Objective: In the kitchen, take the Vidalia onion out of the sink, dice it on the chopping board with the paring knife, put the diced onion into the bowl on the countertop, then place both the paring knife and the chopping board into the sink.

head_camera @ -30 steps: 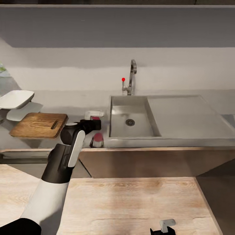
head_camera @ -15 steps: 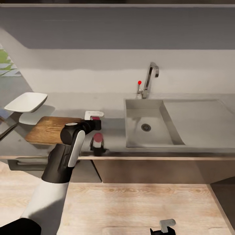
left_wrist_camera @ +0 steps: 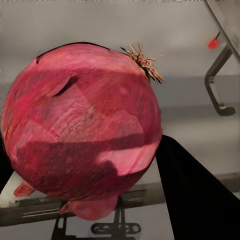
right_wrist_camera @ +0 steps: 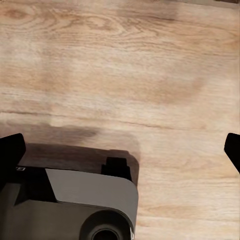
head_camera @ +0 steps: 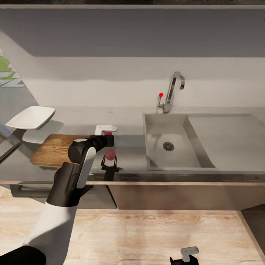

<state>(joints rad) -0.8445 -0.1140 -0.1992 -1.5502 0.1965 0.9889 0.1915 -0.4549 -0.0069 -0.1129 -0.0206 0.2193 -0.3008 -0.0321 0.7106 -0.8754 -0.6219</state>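
My left gripper (head_camera: 109,157) is shut on the Vidalia onion (head_camera: 109,154), a red-pink bulb held over the front of the grey countertop (head_camera: 129,121), between the chopping board (head_camera: 55,149) and the sink (head_camera: 154,127). In the left wrist view the onion (left_wrist_camera: 85,130) looms close, with a dark finger (left_wrist_camera: 195,200) beside it. The white bowl (head_camera: 31,117) stands behind the board at the far left. My right gripper (right_wrist_camera: 122,150) hangs open low over the wood floor and shows at the head view's lower edge (head_camera: 186,254). The paring knife shows in part at the head view's left edge.
The steel tap (head_camera: 173,88) with a red-tipped lever rises behind the basin, and a flat drainboard (head_camera: 228,136) lies to its right. Brown cabinets and a drawer (head_camera: 22,184) sit under the worktop. Light wood floor (head_camera: 147,232) spreads in front.
The head view has shifted, so the sink and tap now sit further right in the picture. My left arm still holds the onion over the counter's front.
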